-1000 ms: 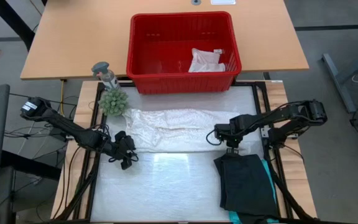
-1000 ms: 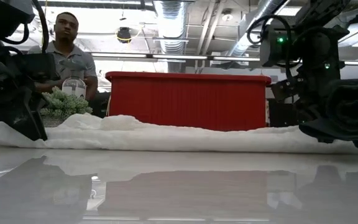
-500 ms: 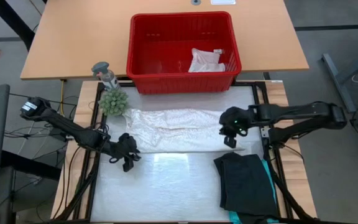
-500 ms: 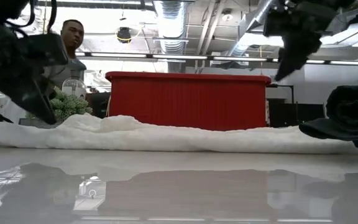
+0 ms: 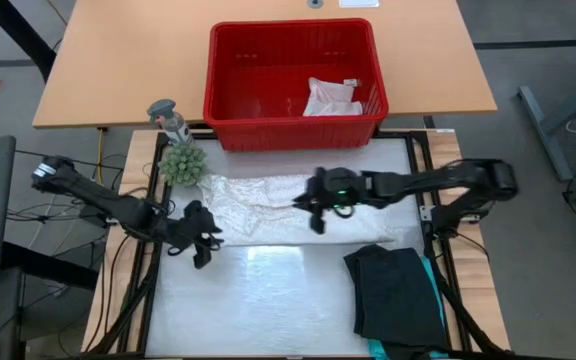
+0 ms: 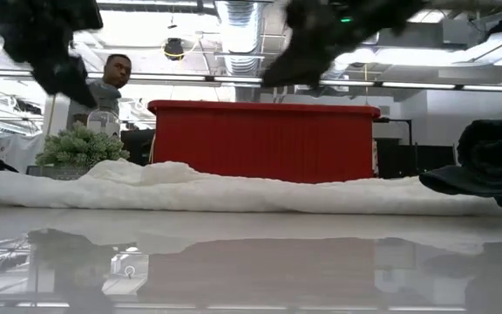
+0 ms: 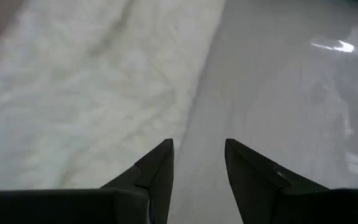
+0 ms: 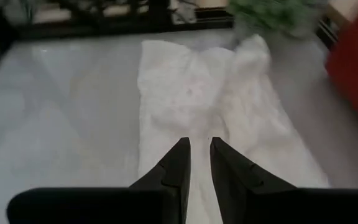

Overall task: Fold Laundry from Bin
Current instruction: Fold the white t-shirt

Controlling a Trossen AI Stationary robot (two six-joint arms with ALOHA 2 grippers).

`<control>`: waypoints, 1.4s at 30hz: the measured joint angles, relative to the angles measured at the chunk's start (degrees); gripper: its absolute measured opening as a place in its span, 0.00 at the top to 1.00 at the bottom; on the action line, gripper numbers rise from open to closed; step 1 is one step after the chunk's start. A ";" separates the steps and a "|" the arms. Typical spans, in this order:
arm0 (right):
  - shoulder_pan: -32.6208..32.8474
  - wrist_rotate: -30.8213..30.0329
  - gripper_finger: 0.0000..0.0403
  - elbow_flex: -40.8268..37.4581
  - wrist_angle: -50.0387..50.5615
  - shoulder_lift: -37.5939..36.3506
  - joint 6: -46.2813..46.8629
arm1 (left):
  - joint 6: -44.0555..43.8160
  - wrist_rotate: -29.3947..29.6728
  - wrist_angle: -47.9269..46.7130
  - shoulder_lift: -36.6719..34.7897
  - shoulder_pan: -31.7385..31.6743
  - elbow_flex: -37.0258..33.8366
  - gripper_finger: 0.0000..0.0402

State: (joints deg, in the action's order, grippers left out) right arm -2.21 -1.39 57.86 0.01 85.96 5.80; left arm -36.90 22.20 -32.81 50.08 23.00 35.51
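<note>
One large white lacy top (image 5: 288, 208) lies spread in a long band across the far half of my glossy work surface (image 5: 268, 290), just in front of the red bin (image 5: 294, 125). The bin stands on the wooden table (image 5: 118, 60) beyond, with a small white cloth (image 5: 330, 97) inside, near its right wall. A folded black garment (image 5: 398, 293) rests at the near right of the surface, a teal edge (image 5: 434, 290) showing along its right side.

I see the right gripper (image 5: 315, 212) above the middle of the lacy top; in its wrist view the fingers (image 8: 178, 163) stand narrowly apart and hold nothing. The left gripper (image 5: 206, 243) hangs over the top's near left edge, its fingers (image 7: 159, 171) parted with a clear gap, empty.

A small green plant (image 5: 182, 162) and a bottle (image 5: 171, 120) stand at the top's left end. A person (image 6: 107, 80) is beyond the table.
</note>
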 joint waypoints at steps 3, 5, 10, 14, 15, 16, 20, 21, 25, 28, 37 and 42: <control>1.03 0.17 0.76 9.36 3.37 8.53 -8.53 | -1.62 1.69 -6.46 -3.85 0.00 3.28 0.67; 1.36 1.00 0.72 16.03 7.51 13.93 -11.62 | -2.92 2.67 -9.78 -6.32 0.00 4.68 0.67; 1.37 8.17 0.55 32.45 14.39 26.30 -18.62 | -3.23 3.09 -14.31 -11.13 0.00 5.86 0.66; 1.80 9.05 0.43 44.33 22.62 34.40 -24.47 | -2.28 3.49 -16.17 -12.35 0.00 5.86 0.64; 2.10 9.03 0.41 47.00 25.68 36.16 -26.53 | -2.27 3.59 -16.90 -12.32 0.00 5.88 0.64; 2.34 9.05 0.40 49.36 28.75 37.73 -28.54 | -2.23 3.59 -17.72 -12.23 0.00 5.88 0.64; 3.29 8.84 0.40 55.61 36.54 42.49 -35.66 | -2.19 3.80 -19.91 -11.90 0.00 5.88 0.64; 3.54 8.17 0.41 56.45 37.85 43.28 -37.32 | -2.20 3.83 -20.29 -11.84 0.00 5.88 0.63; 4.12 3.70 0.41 57.72 37.83 45.68 -41.05 | -2.28 4.27 -20.96 -11.86 0.00 5.88 0.63; 3.77 2.96 0.42 57.75 37.54 46.57 -41.40 | -2.32 5.14 -20.96 -11.86 0.00 5.88 0.63; 2.34 1.14 0.48 57.25 36.31 47.60 -42.06 | -2.85 6.44 -20.88 -11.85 0.00 5.88 0.63; 2.20 1.16 0.54 57.14 35.53 48.58 -42.28 | -2.82 6.64 -20.88 -11.86 0.00 5.88 0.63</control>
State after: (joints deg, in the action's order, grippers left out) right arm -0.01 -0.22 115.00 35.54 134.54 -36.49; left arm -39.72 28.84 -53.69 38.22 23.00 41.39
